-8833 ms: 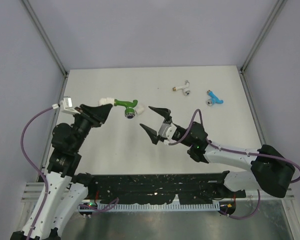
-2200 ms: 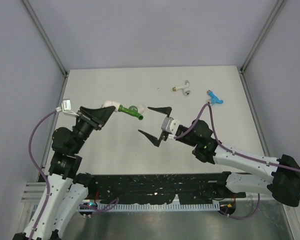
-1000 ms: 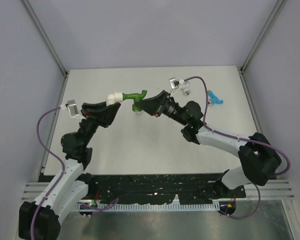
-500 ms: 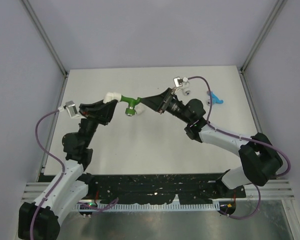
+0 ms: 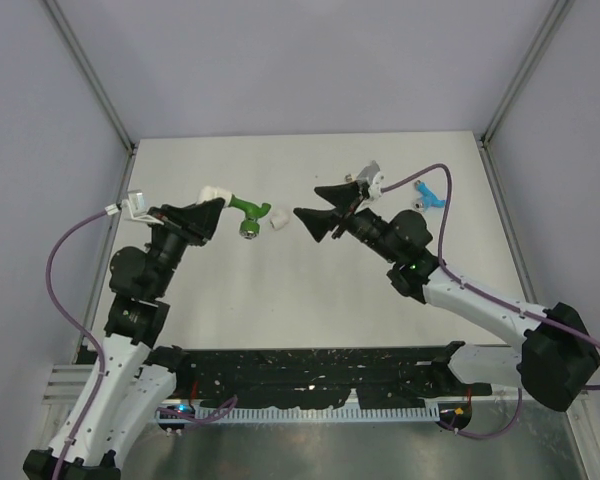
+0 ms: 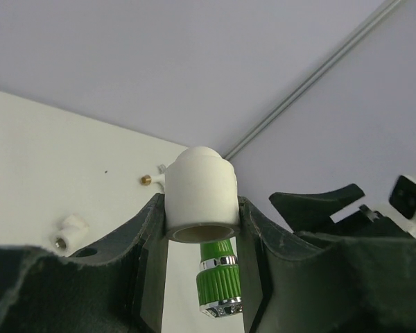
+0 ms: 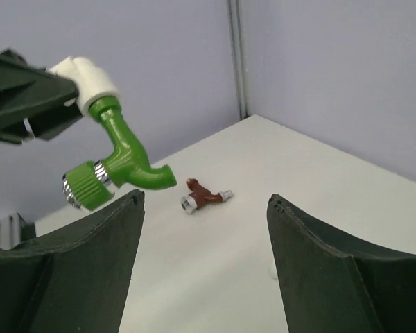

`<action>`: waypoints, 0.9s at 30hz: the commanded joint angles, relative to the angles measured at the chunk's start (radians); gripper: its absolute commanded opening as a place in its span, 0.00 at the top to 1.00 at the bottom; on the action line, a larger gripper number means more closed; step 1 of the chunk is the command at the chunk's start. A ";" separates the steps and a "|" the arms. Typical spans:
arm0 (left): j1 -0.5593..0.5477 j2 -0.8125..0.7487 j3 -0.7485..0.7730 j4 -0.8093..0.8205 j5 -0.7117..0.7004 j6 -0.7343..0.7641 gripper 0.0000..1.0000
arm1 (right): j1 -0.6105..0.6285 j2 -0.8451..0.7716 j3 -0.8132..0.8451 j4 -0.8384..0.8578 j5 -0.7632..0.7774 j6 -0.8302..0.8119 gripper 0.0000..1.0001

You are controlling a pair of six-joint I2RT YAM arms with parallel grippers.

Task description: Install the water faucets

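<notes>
Jaws of the left gripper (image 5: 212, 206) clamp a white plastic elbow fitting (image 5: 212, 192) carrying the green T-shaped plastic faucet (image 5: 248, 208), centre-left above the tabletop (image 5: 280, 300); right gripper (image 5: 305, 200) jaws gape wide, empty, beside it.

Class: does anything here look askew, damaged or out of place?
Nothing looks damaged or spilled. The green faucet hangs at a slant from the white fitting clamped in the left gripper; the brown faucet lies loose on the table.
</notes>
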 commanded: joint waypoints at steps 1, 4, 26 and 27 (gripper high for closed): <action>0.003 -0.002 0.119 -0.234 -0.033 -0.031 1.00 | 0.125 -0.075 -0.031 0.001 0.060 -0.601 0.24; 0.003 0.015 0.161 -0.297 -0.007 -0.071 1.00 | 0.205 -0.087 -0.104 0.068 0.072 -0.932 0.21; 0.003 0.012 0.231 -0.428 0.128 -0.195 1.00 | 0.458 0.293 -0.045 0.593 0.276 -1.499 0.21; 0.003 0.012 0.231 -0.428 0.133 -0.198 1.00 | 0.458 0.307 -0.035 0.599 0.282 -1.497 0.23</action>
